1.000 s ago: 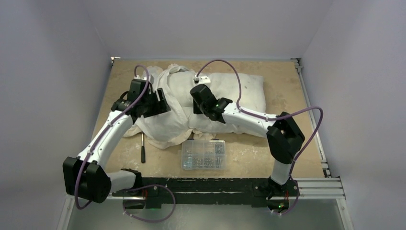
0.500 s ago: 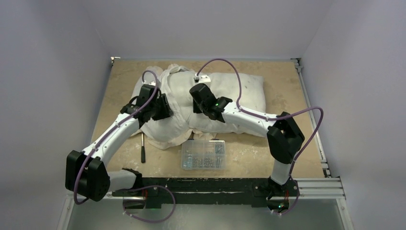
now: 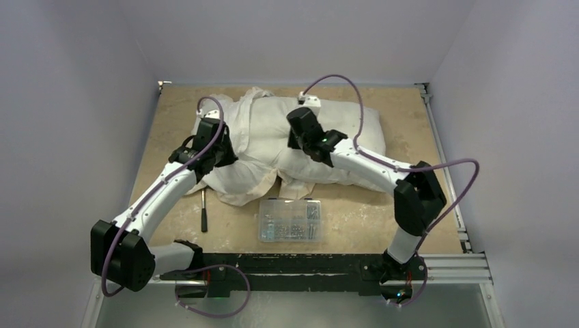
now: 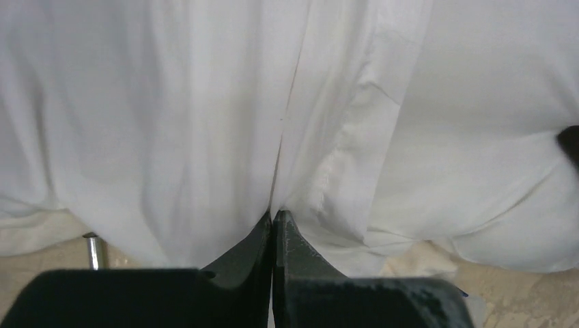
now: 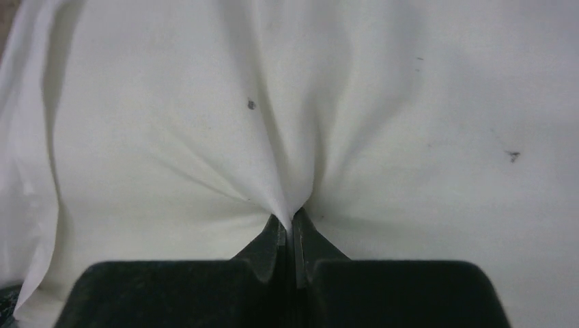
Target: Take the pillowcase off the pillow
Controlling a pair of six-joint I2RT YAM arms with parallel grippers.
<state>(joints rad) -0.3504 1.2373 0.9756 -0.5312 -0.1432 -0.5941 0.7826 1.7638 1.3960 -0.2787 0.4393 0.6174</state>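
While left gripper [image 4: 273, 217] pinches pillowcase [image 4: 171, 123], right gripper [image 5: 292, 222] clamps, seemingly, pillow [image 5: 410, 137].

pillowcase [image 3: 249, 137]: cream-white, plain
pillow [image 3: 367, 126]: off-white, few dark specks
counter [image 3: 355, 219]: mottled beige
fingers [image 4: 249, 256]: black
cables [image 3: 341, 80]: purple

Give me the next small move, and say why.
Probably draw the left gripper leftward: it is shut on the pillowcase, which covers the left end of the pillow, while the right gripper pinches the pillow, pulling it to the right and back.
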